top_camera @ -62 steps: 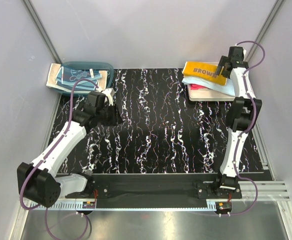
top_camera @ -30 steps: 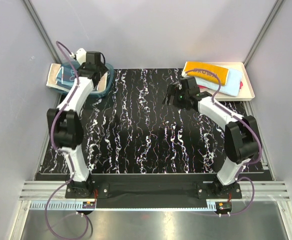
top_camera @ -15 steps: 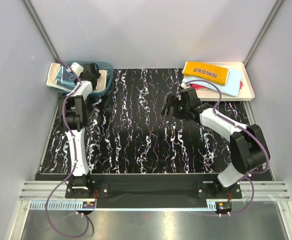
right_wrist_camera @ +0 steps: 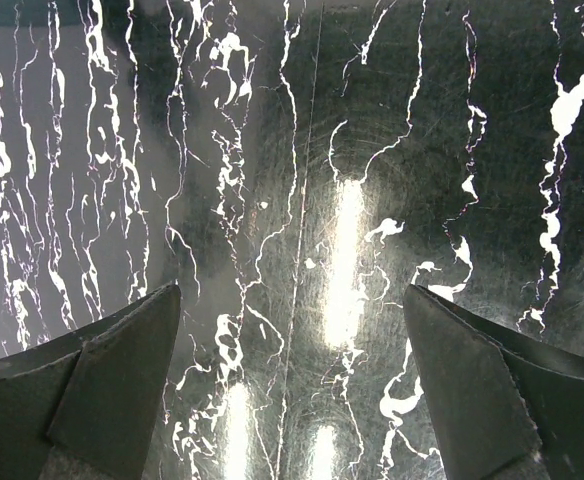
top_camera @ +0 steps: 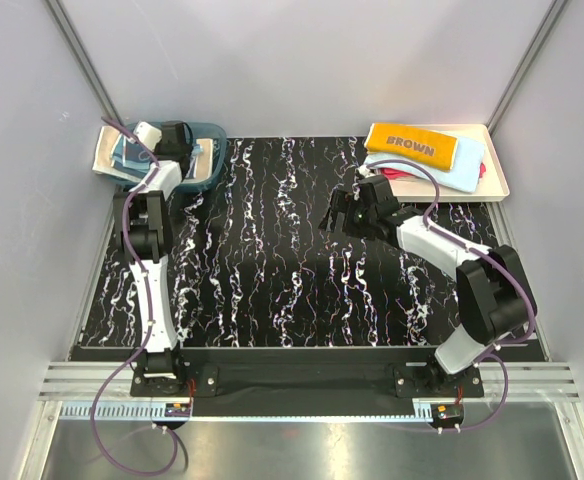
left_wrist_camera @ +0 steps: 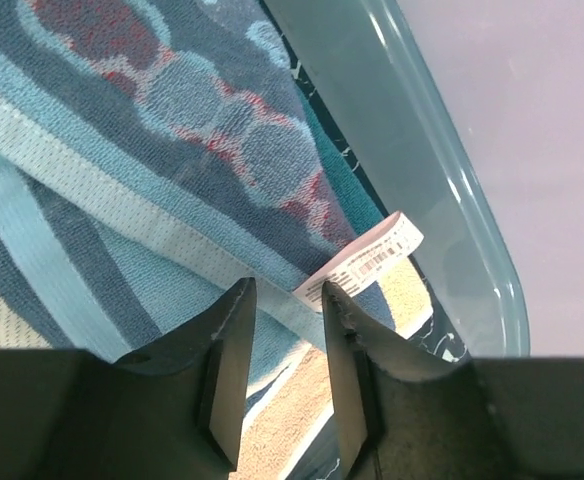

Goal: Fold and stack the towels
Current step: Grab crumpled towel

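Observation:
A dark teal and blue patterned towel (left_wrist_camera: pixel 172 150) with a cream border lies in the translucent teal basin (left_wrist_camera: pixel 442 170) at the table's back left (top_camera: pixel 122 152). My left gripper (top_camera: pixel 177 140) reaches down into the basin. Its jaws (left_wrist_camera: pixel 285 295) stand part-way apart on the cloth's striped edge, beside a white barcode tag (left_wrist_camera: pixel 372 255). The cloth between them looks flat, not bunched. Folded towels are stacked at the back right: orange "BROWN" one (top_camera: pixel 412 145) on top, light blue (top_camera: pixel 462 165) beneath, red sliver (top_camera: pixel 484 168). My right gripper (top_camera: pixel 334 218) hovers open over bare table (right_wrist_camera: pixel 292 295).
The cream tray (top_camera: pixel 499 170) under the stack sits at the back right corner. The basin's rim (top_camera: pixel 210 172) overlaps the black marbled table (top_camera: pixel 272 270). Grey walls close in on both sides and at the back.
My left arm swung up to the basin and lowered into it, and its jaws have barely changed. My right arm left the tray and drifted left over the table.

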